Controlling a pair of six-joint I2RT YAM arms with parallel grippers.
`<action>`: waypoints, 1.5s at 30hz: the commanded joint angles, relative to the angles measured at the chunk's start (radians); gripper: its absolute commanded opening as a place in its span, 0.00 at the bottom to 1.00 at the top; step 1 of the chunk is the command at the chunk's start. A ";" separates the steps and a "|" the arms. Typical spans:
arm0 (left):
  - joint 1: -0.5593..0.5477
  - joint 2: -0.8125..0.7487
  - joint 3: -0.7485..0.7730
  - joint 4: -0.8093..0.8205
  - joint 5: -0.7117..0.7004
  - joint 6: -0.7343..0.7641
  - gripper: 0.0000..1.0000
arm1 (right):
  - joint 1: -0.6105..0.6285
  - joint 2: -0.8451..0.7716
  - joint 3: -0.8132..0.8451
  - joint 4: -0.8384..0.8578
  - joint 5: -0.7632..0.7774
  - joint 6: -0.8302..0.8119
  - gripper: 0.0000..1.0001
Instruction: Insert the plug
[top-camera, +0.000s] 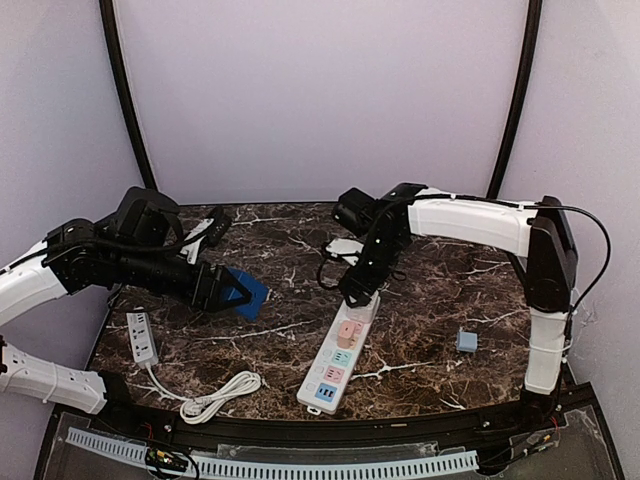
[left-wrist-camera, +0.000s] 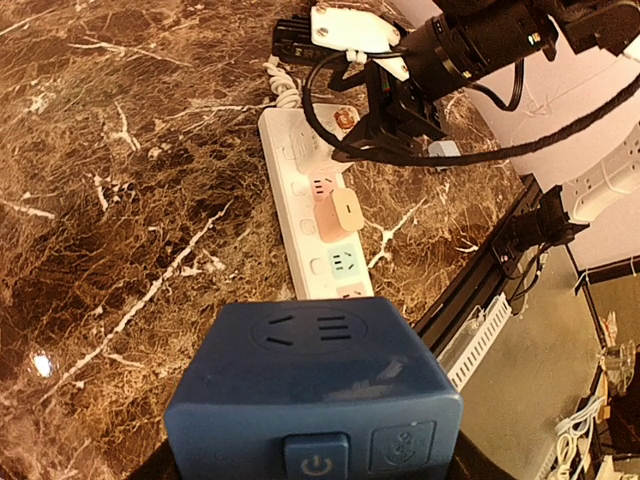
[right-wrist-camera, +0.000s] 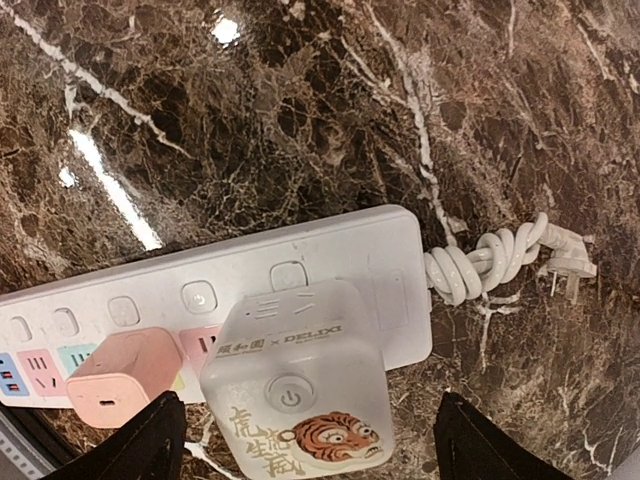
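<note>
My right gripper (top-camera: 360, 290) hangs over the far end of the long white power strip (top-camera: 338, 358). In the right wrist view its jaws are open, one on each side of a white cube adapter with a tiger picture (right-wrist-camera: 295, 385), with gaps on both sides. The cube sits on the strip (right-wrist-camera: 330, 250) next to a pink plug (right-wrist-camera: 120, 375). My left gripper (top-camera: 222, 287) is shut on a dark blue cube adapter (left-wrist-camera: 315, 385), held above the table left of the strip (left-wrist-camera: 290, 200). Its fingers are mostly hidden behind the cube.
The strip's coiled cable and plug (right-wrist-camera: 520, 255) lie at its far end. A small grey-blue cube (top-camera: 467, 340) sits at the right. A small white strip (top-camera: 142, 336) and coiled cord (top-camera: 215, 395) lie front left.
</note>
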 joint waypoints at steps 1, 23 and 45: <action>-0.001 -0.022 0.038 -0.056 -0.050 -0.113 0.01 | -0.007 0.035 -0.059 0.041 -0.032 -0.036 0.84; -0.022 0.016 -0.012 -0.035 -0.110 -0.242 0.01 | -0.027 0.075 -0.074 0.020 0.004 0.122 0.11; -0.022 0.320 0.271 -0.281 -0.251 -0.667 0.01 | -0.034 -0.055 -0.273 -0.025 -0.123 0.917 0.00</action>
